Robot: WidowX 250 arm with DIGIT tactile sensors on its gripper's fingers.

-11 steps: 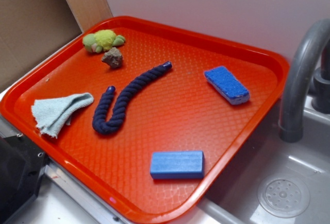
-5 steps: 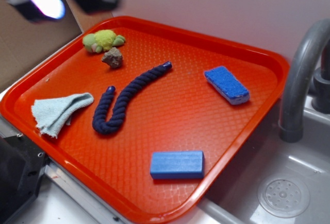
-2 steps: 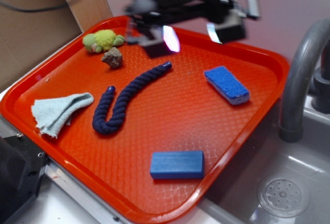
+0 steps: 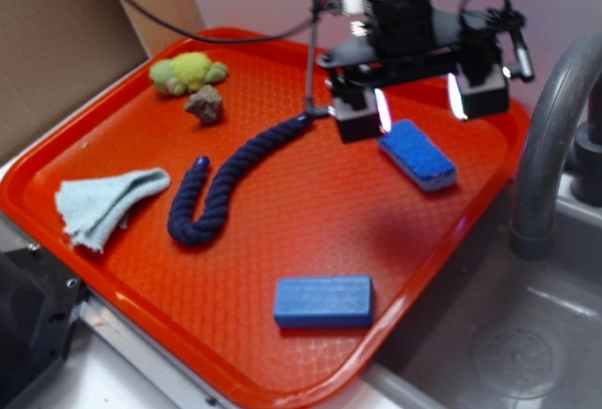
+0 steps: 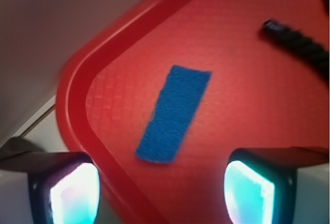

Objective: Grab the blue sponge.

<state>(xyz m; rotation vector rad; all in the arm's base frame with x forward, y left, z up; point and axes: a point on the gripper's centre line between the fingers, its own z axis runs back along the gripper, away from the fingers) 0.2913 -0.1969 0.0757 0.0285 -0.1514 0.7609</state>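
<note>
Wrist view: blue sponge [image 5: 174, 114] flat on the red tray [image 5: 77, 105], below the spread-open pincer [image 5: 162, 193] (no contact).

one blue sponge [image 4: 418, 154], one blue block [image 4: 324, 301], one rope [image 4: 230, 178], one cloth [image 4: 103, 201]

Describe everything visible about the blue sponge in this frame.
The blue sponge is a small rectangular pad with rounded corners, a rough deep-blue top and a pale whitish lower layer. It lies flat on the red tray, near the far right rim, angled diagonally, apart from the other items. Nothing touches it except the tray. The open gripper hovers above it; the wrist view shows the sponge ahead, between the two fingers.
</note>
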